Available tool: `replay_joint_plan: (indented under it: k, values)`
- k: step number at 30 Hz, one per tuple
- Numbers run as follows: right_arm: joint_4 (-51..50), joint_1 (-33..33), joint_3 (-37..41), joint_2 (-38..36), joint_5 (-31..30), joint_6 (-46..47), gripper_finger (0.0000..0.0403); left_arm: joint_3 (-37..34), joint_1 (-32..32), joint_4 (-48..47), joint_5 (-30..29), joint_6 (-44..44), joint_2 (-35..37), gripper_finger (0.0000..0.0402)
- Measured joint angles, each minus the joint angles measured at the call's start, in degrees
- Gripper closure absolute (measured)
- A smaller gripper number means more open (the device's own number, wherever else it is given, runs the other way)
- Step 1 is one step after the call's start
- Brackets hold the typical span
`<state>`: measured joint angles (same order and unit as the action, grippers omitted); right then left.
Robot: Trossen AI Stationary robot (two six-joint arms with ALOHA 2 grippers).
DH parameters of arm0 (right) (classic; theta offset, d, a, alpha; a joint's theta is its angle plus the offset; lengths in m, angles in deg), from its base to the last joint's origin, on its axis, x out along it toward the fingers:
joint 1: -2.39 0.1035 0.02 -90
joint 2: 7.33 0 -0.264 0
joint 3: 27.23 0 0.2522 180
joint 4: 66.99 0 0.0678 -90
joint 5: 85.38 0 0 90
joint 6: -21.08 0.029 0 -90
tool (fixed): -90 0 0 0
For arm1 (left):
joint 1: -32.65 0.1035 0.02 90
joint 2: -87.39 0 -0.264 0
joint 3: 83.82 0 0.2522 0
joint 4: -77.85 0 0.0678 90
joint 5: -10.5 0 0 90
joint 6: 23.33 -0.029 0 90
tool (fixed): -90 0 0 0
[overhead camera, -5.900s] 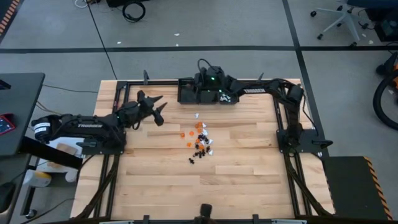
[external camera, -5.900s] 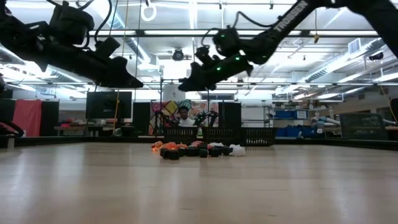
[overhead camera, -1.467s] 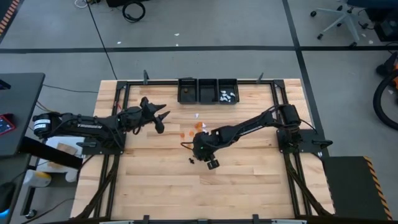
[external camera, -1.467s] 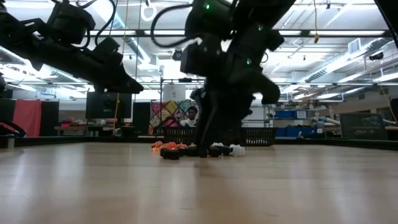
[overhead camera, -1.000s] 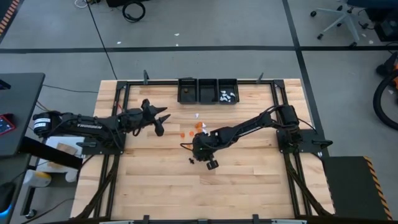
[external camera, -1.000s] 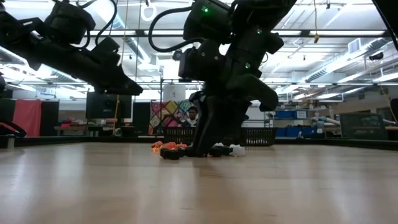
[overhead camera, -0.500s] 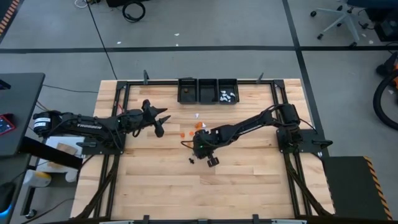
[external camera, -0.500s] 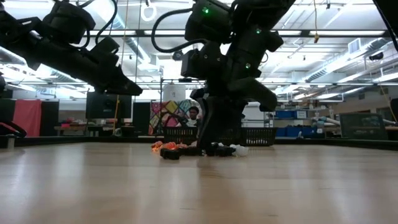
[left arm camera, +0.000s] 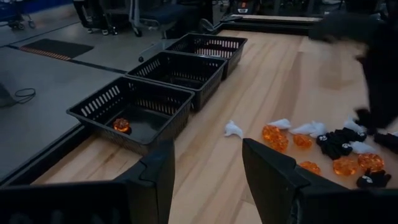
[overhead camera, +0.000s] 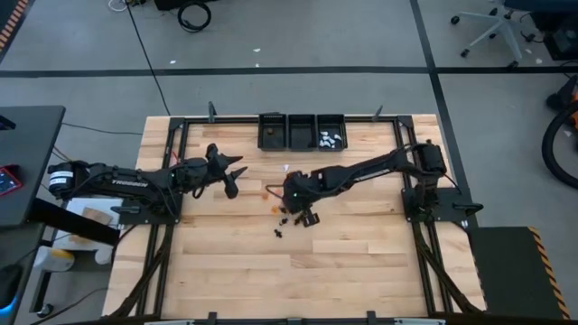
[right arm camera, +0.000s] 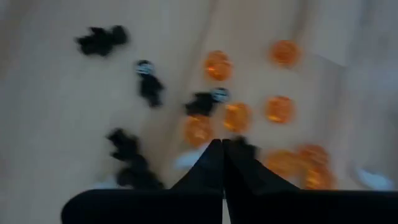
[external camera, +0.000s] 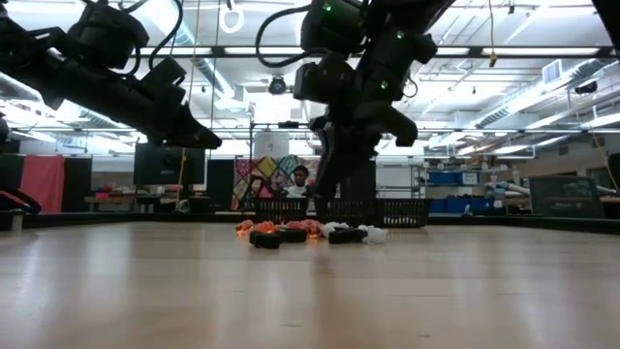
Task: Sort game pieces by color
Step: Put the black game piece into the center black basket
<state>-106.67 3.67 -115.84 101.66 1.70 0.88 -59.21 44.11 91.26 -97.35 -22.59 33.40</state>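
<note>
Your right gripper point(overhead camera: 291, 192) hangs just above the pale wooden table point(overhead camera: 361, 262), over the middle of the heap of tiny plastic game pieces point(external camera: 305, 233) in orange, black and white. Its two dark fingers point(right arm camera: 214, 165) are pressed together tip to tip, and you cannot tell from any view whether a piece is pinched between them. In the right wrist view, orange pieces point(right arm camera: 236, 116) lie directly beyond the fingertips, with black pieces point(right arm camera: 149, 87) scattered to one side and farther out. From above, a few stray black pieces point(overhead camera: 279, 233) sit on the wood a little nearer to you than this gripper.

Your left gripper point(overhead camera: 229, 173) hovers above the table, well apart from the heap and off to its left, and its jaws stand partly open with nothing between them. Through its wrist camera you look past both fingers point(left arm camera: 158, 180) at the row of three small black rectangular mesh bins point(left arm camera: 166, 73) along the far edge of the table. The bin nearest this gripper holds one orange piece point(left arm camera: 120, 125). From above, the bin at the right end of the row holds several white pieces point(overhead camera: 331, 139)
</note>
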Motion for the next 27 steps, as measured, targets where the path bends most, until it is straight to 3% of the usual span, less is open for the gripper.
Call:
replay_joint_plan:
  k: [6, 13, 22, 27]
  values:
    - [-0.4, -5.1, 0.0, -2.7, -5.1, -1.6, 0.0396, 0.0, 0.0, 0.0, 0.0, -0.1, 0.0, 0.0234]
    - [6.4, -13.5, 0.0, -2.8, -14.6, -3.7, 0.0396, 0.0, 0.0, 0.0, 0.0, -0.1, 0.0, 0.0234]
    - [10.9, -25.1, -0.1, -2.7, -10.2, 1.4, 0.0396, 0.0, 0.0, 0.0, 0.1, -1.3, 0.0, 0.0234]
    - [10.9, -29.5, -0.1, -2.6, -1.7, 6.4, 0.0395, 0.0, 0.0, -0.1, 0.1, -1.3, 0.0, 0.0234]
